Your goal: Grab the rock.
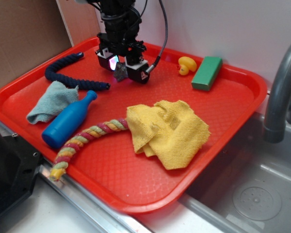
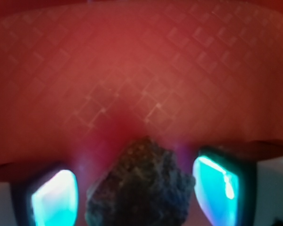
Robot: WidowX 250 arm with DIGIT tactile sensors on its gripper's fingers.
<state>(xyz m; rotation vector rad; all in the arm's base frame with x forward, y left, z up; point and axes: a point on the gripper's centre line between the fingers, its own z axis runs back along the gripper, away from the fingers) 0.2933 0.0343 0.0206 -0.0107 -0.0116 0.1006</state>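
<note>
The rock [image 1: 120, 73] is a small, lumpy brown-grey stone lying on the red tray [image 1: 111, 167] at the back. My gripper [image 1: 121, 68] is lowered over it with one finger on each side. In the wrist view the rock [image 2: 141, 183] sits between the glowing cyan pads [image 2: 54, 200]. There is a clear gap on the left, and the right pad [image 2: 217, 181] is almost at the stone. The jaws are open around the rock.
A yellow rubber duck [image 1: 186, 64] and a green block [image 1: 207, 73] sit at the back right. A dark blue rope [image 1: 68, 73], a blue-grey cloth [image 1: 53, 101], a blue bottle [image 1: 68, 121], a striped rope [image 1: 87, 138] and a yellow cloth [image 1: 167, 131] lie on the tray. A faucet [image 1: 281, 87] and sink [image 1: 257, 194] are on the right.
</note>
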